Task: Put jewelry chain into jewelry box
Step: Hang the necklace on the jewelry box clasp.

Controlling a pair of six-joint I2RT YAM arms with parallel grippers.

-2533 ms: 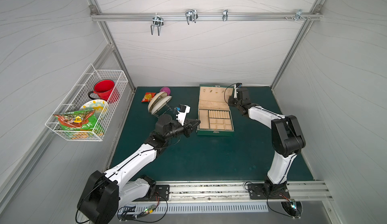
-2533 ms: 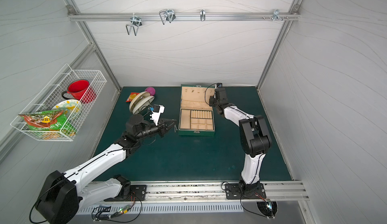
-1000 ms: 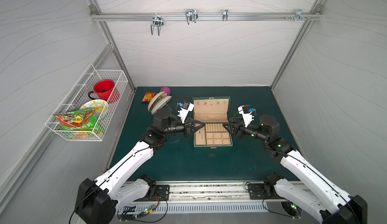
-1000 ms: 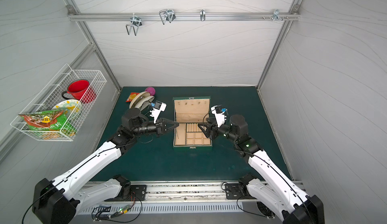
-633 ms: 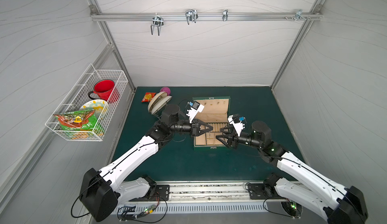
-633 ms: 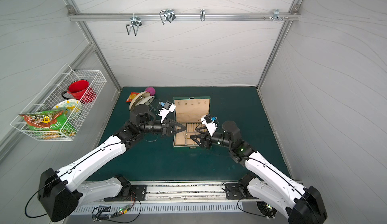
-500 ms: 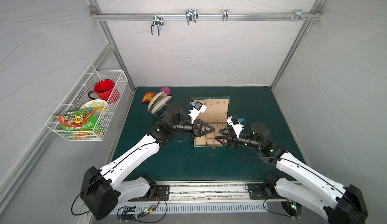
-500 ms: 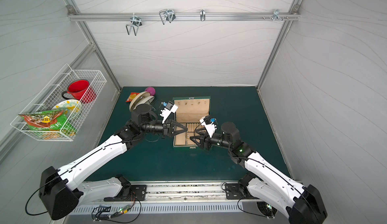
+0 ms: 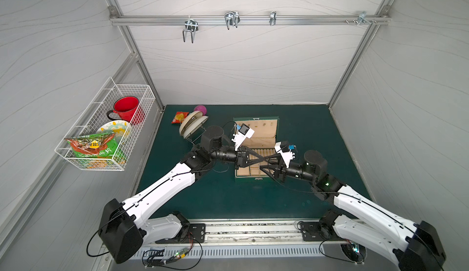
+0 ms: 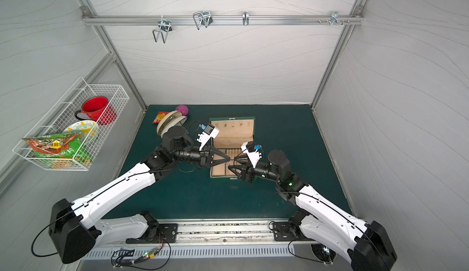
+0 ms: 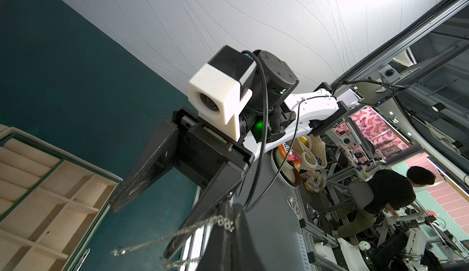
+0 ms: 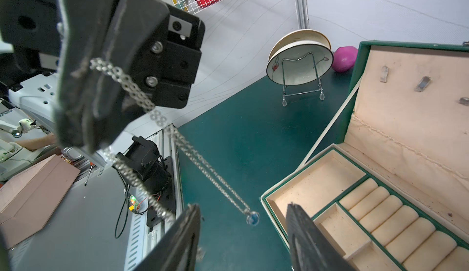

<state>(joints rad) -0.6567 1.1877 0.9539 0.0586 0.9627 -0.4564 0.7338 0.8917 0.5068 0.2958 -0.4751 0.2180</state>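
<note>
**kb:** Green mat (image 9: 228,198), white walls, same cell. What's diff vs a sec ago?

**rz:** Starting at the tips: left gripper (image 10: 229,159) is clamped on the jewelry chain (image 12: 203,165). It's pinched partway along, so two strands hang down, and the blue bead (image 12: 252,217) on the long one swings free. Right gripper (image 10: 231,164) has its jaws apart w/ nothing in them afaict. They've been narrowing though. A couple secs ago the arms sat either side of the box, now the tips nearly meet.

**kb:** So a handover?

**rz:** Imo yes, or a 2nd pinch on the loose end to steer it in. In the left wrist view the chain crosses in front of one right finger (image 11: 210,201), can't tell if they touch.

**kb:** Chain in yet?

**rz:** Nope, still airborne. Both top views put the tips over the front compartments of the jewelry box (image 12: 317,181), which look empty. Whether the bead hangs over a compartment or over the mat beside the corner, can't tell. Lid (image 12: 406,99) stands open. Further out, the plate (image 12: 298,72) on its wire stand and the purple ball (image 12: 344,58) are well clear.
</note>
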